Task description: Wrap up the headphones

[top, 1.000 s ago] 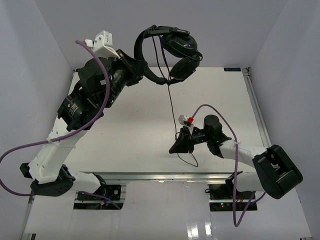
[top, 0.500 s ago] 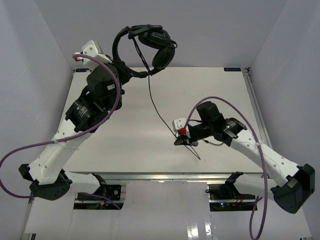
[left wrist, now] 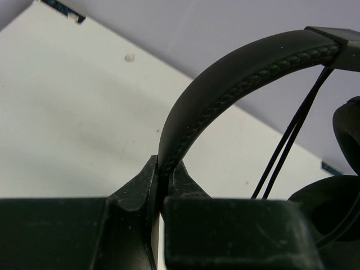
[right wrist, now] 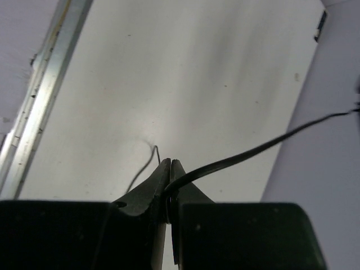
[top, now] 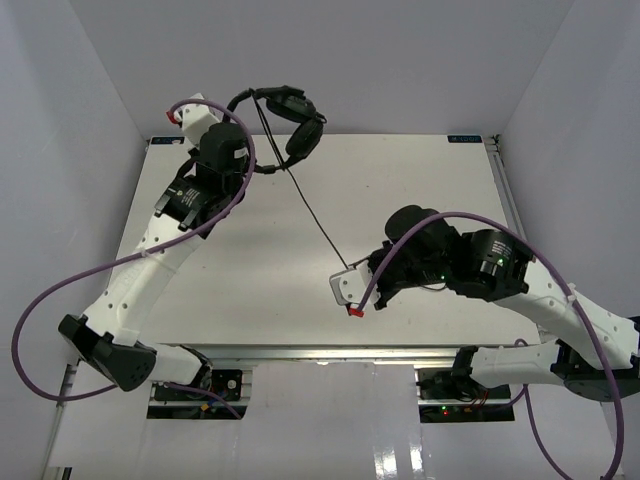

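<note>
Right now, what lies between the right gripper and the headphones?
Only the cord running from the headphones to the right gripper, over bare table; top view.

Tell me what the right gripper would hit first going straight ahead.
Probably the table: beyond the right gripper, shut on the cord, its wrist view shows only white tabletop. The cord's loose tail sits just left of that line.

This is a robotics lab test cell: a white bench [top: 260, 270] boxed in by plain pale walls [top: 400, 60] at 9, 12 and 3 o'clock, with an aluminium rail [top: 512, 215] along its edge. Robot arms [top: 140, 280] are bolted on at 6 o'clock, trailing purple cables [top: 450, 213]. Exposed electronics [top: 450, 385] sit under the bench lip.
</note>
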